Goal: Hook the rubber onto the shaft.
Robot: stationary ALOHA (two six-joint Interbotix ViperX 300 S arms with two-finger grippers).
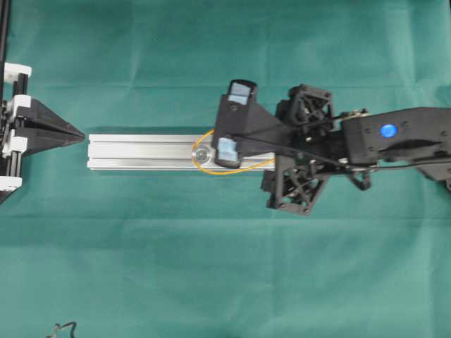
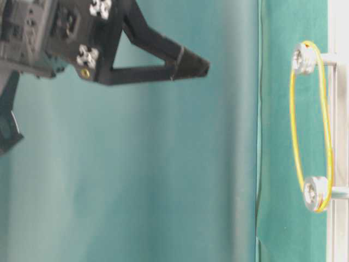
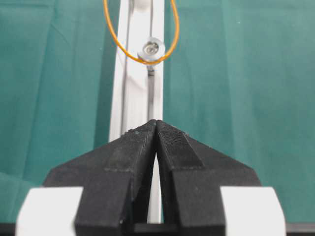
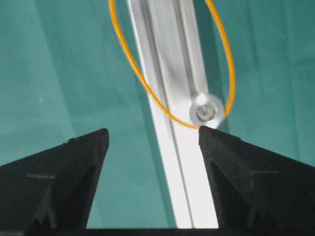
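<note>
Orange rubber [image 4: 147,88] looped round shaft [image 4: 205,111], right tool [image 4: 152,142] spread wide just above, empty

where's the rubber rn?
The rubber is looped around both silver shafts on the aluminium rail. In the overhead view it sits mid-table, partly under the open right hand.

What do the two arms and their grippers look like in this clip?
Both are black. The left gripper has tapered wedge fingers on white mounts. The right gripper has the same fingers; its arm has open lattice brackets, a blue round mark and a thin black cable.
</note>
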